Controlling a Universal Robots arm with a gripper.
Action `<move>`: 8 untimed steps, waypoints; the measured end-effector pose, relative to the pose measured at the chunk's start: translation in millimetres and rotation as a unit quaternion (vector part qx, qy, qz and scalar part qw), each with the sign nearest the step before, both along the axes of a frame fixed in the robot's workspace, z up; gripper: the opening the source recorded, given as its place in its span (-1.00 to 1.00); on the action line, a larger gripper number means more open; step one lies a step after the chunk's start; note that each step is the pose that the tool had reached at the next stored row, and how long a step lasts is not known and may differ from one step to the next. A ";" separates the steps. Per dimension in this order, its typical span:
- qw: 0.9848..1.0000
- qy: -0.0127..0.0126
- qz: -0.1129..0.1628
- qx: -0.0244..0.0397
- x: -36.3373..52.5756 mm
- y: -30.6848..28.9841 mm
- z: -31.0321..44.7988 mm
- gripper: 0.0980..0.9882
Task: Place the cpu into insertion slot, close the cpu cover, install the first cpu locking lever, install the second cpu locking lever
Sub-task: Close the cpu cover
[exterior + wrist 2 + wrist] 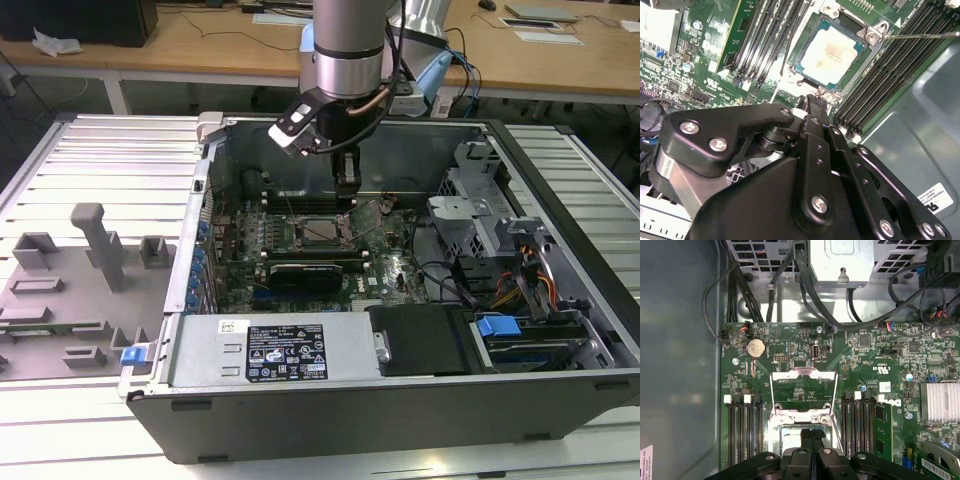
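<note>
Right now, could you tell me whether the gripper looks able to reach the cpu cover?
Probably yes: the gripper hangs right by the open cpu cover, with nothing between them.

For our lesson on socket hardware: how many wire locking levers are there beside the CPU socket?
2. In the second wrist view, one lever sticks out over the memory slots nearer the case wall; the other lever runs along the cpu's opposite side. No more seem hidden.

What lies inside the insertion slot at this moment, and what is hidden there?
The cpu lies inside the insertion slot, with its pale metal top facing up. Whatever is beneath the cpu is covered by it and cannot be seen.
</note>
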State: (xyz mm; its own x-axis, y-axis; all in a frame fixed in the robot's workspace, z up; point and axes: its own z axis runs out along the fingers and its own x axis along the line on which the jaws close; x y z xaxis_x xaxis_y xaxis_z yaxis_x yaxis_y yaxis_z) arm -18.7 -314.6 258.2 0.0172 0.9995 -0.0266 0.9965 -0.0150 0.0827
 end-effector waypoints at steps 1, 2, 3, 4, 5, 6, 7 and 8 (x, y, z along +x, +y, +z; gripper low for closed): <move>1.000 0.000 0.000 0.000 2.3 0.0 0.0 -0.98; 1.000 0.000 0.000 0.000 3.6 0.0 0.0 -0.98; 1.000 0.000 0.000 0.000 4.7 0.0 0.0 -0.98; 1.000 0.001 0.000 0.000 6.5 0.0 0.0 -0.98; 1.000 0.001 0.000 0.000 8.0 0.0 0.0 -0.98; 1.000 0.001 0.000 0.000 10.0 0.0 0.0 -0.98; 1.000 0.001 0.000 0.000 11.6 0.0 0.0 -0.98; 1.000 0.001 0.000 0.000 12.7 0.0 0.0 -0.98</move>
